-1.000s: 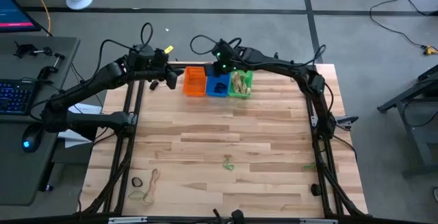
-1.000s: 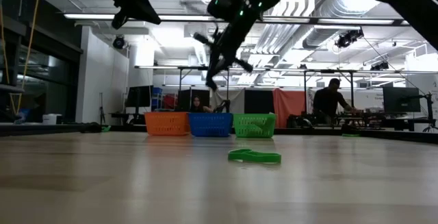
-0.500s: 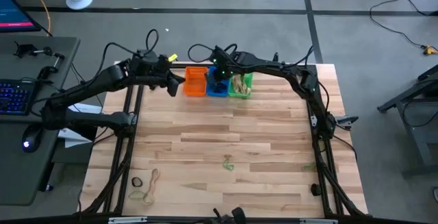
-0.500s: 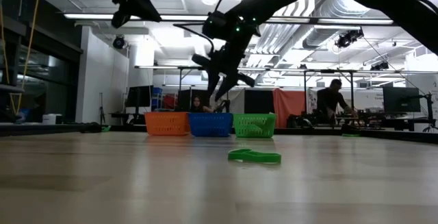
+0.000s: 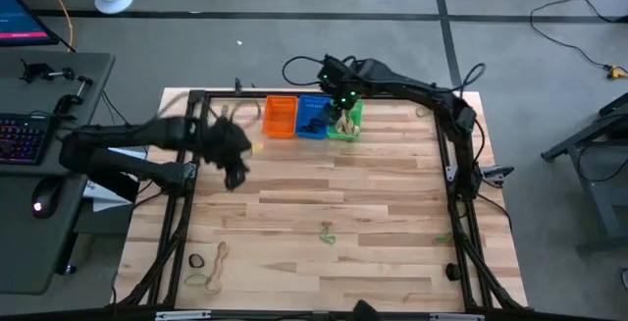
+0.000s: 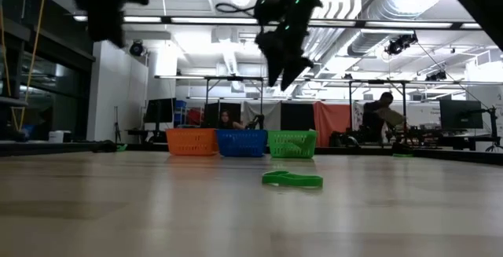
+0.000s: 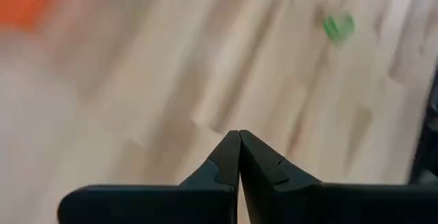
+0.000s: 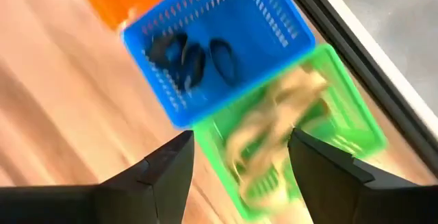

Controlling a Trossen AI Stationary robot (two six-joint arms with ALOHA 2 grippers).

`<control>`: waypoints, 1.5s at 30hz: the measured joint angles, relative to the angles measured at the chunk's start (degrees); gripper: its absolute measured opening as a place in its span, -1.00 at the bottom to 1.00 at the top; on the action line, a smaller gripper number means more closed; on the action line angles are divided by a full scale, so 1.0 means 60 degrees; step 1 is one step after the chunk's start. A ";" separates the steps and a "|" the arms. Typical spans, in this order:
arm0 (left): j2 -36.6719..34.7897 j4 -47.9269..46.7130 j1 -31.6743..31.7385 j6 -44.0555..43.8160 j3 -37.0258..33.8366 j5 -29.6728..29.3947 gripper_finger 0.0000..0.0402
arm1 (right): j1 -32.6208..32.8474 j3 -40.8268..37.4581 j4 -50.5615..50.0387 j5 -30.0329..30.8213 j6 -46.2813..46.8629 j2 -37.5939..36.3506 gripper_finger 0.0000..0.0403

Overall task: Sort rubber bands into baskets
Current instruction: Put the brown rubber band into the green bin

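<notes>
Three baskets stand in a row at the table's far edge: orange [image 5: 281, 117], blue [image 5: 313, 117] and green [image 5: 345, 121]. Black rubber bands [image 8: 191, 54] lie in the blue basket [image 8: 219, 18], tan ones [image 8: 274, 125] in the green basket [image 8: 342, 125]. My right gripper [image 8: 239, 159] hangs open and empty above the border of the blue and green baskets. My left gripper [image 7: 239, 148] is shut and empty, above the table's left part [image 5: 234, 172]. Loose bands lie near the front: green [image 5: 328, 233], tan [image 5: 221, 254], black [image 5: 196, 261].
Another green band [image 5: 444, 238] lies by the right arm's base rail, and a tangle of bands [image 5: 206, 282] lies at the front left. The middle of the wooden table [image 5: 334, 179] is bare boards. People show in the room behind the table in the low view.
My right gripper has opened above the blue basket and shifted a little toward the table's right edge. My left gripper, still shut, has swung from beside the orange basket toward the table's near edge, moving fast and blurred.
</notes>
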 joint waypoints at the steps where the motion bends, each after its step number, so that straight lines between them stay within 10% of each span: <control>1: -0.0075 0.0127 -0.0533 -0.0549 -0.0319 0.0059 -1.00 | -0.0004 0.0000 -0.0287 0.0005 -0.0130 -0.0189 0.12; 14: 0.0008 0.1257 -0.6005 -0.9190 -0.2851 0.1298 -0.67 | 0.0070 -0.0013 -0.1232 0.0546 -0.0440 -0.1270 0.12; 26: 0.1982 0.2464 -0.7345 -1.2809 -0.2855 0.1208 0.15 | 0.0189 -0.0015 -0.1004 0.0550 -0.0679 -0.1256 0.12; 45: 0.3637 0.3565 -0.7733 -1.4993 -0.2694 0.0805 0.20 | 0.0056 -0.0018 -0.0857 0.0546 -0.1023 -0.1252 0.12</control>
